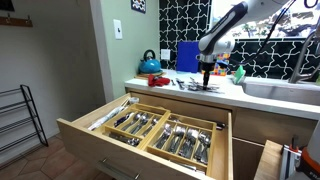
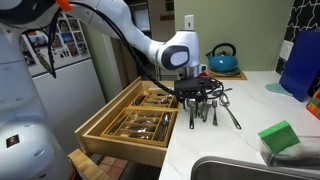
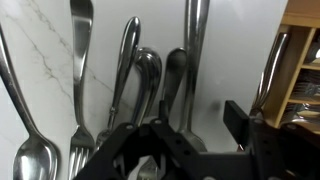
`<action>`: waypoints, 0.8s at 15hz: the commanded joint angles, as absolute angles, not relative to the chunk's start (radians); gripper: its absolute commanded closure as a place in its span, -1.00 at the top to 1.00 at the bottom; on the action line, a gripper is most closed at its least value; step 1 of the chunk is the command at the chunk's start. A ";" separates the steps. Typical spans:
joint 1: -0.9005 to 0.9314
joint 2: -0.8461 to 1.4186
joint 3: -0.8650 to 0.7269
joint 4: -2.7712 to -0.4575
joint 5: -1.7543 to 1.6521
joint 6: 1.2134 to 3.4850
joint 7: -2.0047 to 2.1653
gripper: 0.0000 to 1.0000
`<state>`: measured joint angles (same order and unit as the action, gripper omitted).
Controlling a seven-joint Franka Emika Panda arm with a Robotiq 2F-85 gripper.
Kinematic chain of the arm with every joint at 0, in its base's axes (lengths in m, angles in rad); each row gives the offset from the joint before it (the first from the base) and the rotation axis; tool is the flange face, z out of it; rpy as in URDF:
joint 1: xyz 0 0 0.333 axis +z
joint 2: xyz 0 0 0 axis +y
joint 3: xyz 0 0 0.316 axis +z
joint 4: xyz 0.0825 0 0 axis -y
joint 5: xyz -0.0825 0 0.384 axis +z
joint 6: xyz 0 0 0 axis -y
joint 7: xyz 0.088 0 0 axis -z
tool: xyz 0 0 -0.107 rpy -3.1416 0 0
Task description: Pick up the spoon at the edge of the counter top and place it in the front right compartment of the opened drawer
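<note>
Several silver pieces of cutlery lie side by side on the white counter top; they also show in both exterior views. One slim silver spoon lies nearest the counter's edge, beside the drawer. My gripper is open and empty, low over the cutlery, with its right finger to the right of that spoon. It shows in both exterior views. The drawer stands open below, with two wooden trays full of cutlery.
A blue kettle and a blue board stand at the back of the counter. A green sponge lies by the sink. A black rack stands on the floor.
</note>
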<state>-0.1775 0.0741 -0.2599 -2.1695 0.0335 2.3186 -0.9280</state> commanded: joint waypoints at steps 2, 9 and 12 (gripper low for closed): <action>-0.214 0.119 -0.224 -2.134 0.082 2.331 -0.974 0.04; -0.230 0.138 -0.203 -2.107 0.082 2.319 -0.972 -0.08; -0.231 0.134 -0.199 -2.109 0.072 2.314 -0.962 -0.13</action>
